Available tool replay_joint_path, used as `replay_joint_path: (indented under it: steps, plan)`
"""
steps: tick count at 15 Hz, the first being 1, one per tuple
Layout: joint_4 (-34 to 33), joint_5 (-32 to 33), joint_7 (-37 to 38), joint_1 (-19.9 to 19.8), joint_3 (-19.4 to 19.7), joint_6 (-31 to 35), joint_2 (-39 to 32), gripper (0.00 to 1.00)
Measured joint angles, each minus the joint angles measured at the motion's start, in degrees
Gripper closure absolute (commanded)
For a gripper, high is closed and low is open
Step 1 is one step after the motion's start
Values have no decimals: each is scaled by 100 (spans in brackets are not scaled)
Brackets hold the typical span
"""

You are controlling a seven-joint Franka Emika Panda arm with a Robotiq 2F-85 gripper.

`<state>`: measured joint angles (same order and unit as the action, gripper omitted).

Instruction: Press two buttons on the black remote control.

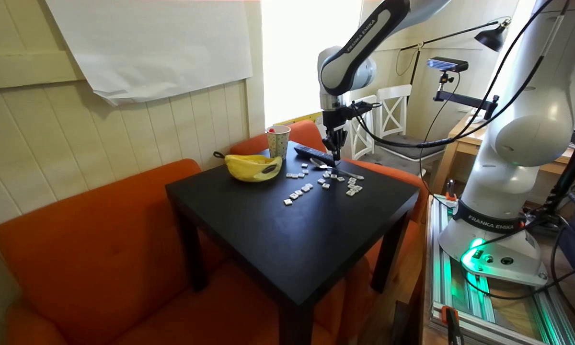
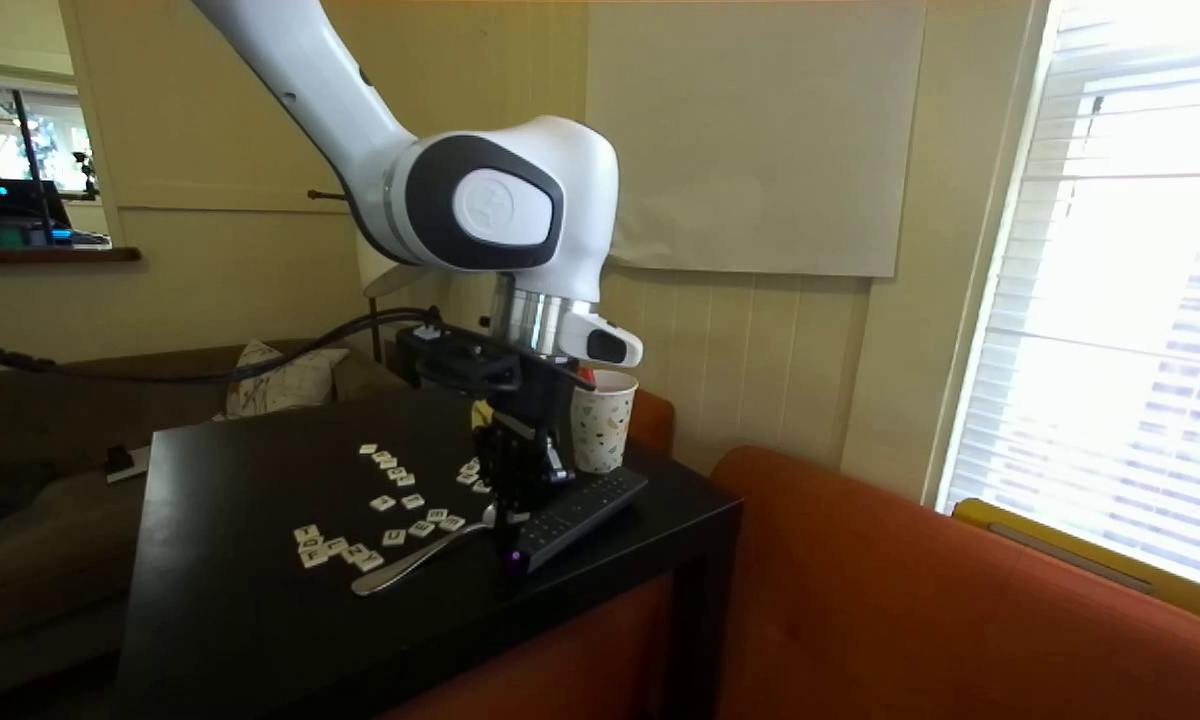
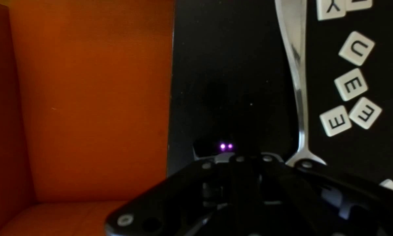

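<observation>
Near and far are taken as in an exterior view. Nearest you: the front of the surface [image 2: 260,640], then, left, a spoon [image 2: 395,575], its bowl close beside your working spot. Whether it touches the remote, cannot tell. Come down steeply to avoid snagging it.

Next: the near end of the black remote control [image 2: 590,508], which lies on the surface and runs toward far right. Your tool [image 1: 336,154] points down at this near end, its two halves pressed together, nothing seen between them. Good shape for poking. Contact of the tip with a button: hidden. Two purple lights [image 3: 222,146] glow at the remote's end; my reading is that a button is being pushed now, first or second unknown.

Method: push straight down, lightly, on one of the buttons [image 2: 572,512]. Nothing grips the remote, so sideways drag would likely skid it, and load right at the end could tip it. Lift fully before you shift to another button. Labels too small to read.

Left of the remote: letter tiles [image 2: 422,528]; don't sweep through them. Farther, just beyond the remote, a speckled cup [image 2: 605,420]: should your next target lie that way, mind wrist clearance.
</observation>
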<state>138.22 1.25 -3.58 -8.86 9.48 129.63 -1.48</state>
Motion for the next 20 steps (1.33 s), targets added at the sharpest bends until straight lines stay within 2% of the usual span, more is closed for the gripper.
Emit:
replay_joint_path:
  steps: [7,11,12,14,17,20]
  plan:
    - [-27,1,0,-2,5,-5,-16,100]
    - [12,-7,5,-20,49,-276,404,100]
    - [48,-18,5,-49,81,-374,629,77]
    - [132,-43,5,-128,165,-632,1125,68]
    - [201,-135,54,-272,310,-1213,1823,46]
    - [351,-559,88,-331,423,-1817,2472,27]
